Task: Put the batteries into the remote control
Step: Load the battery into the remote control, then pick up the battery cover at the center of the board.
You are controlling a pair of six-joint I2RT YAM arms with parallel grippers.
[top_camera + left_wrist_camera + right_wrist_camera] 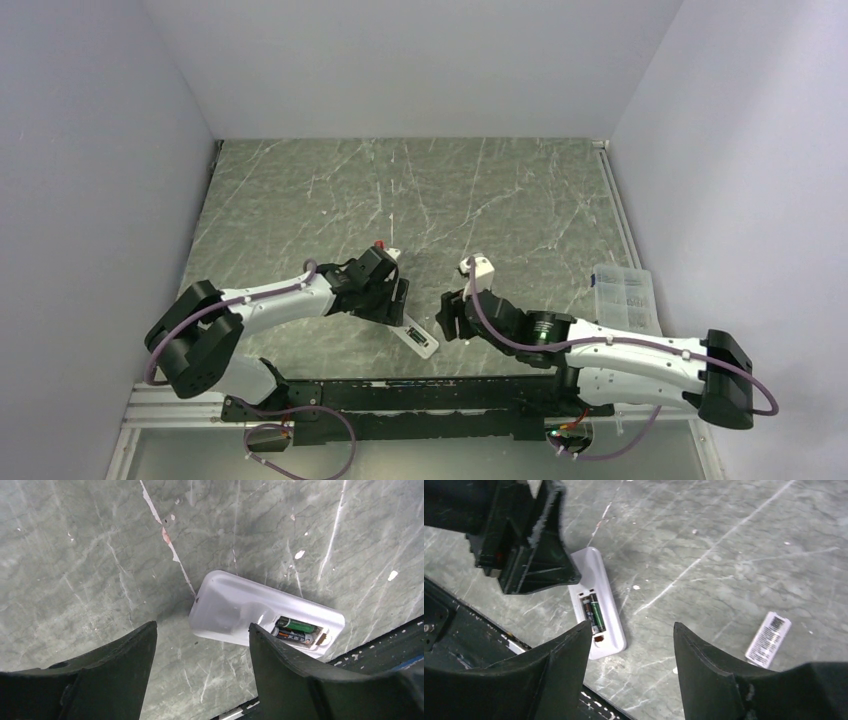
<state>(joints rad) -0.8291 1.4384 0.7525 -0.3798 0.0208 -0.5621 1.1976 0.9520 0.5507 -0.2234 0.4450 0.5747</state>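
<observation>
The left claw [202, 626] stood open and empty above the worktop [75, 555]. The remote control [235, 610] lay flat just beyond its fingertips, back face up, with both batteries [295, 631] seated side by side in the recess at the end towards the right-hand finger. The right claw [631, 625] was likewise spread, holding nothing. The remote lay ahead of its left-hand finger, and a small white plate [768, 639] lay on the worktop beyond the other finger.

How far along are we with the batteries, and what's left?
Done: both batteries sit side by side in the open compartment of the remote control. In hand: nothing; the left gripper and right gripper are open and empty. Left: what looks like the battery cover lies apart from it, not fitted.
</observation>
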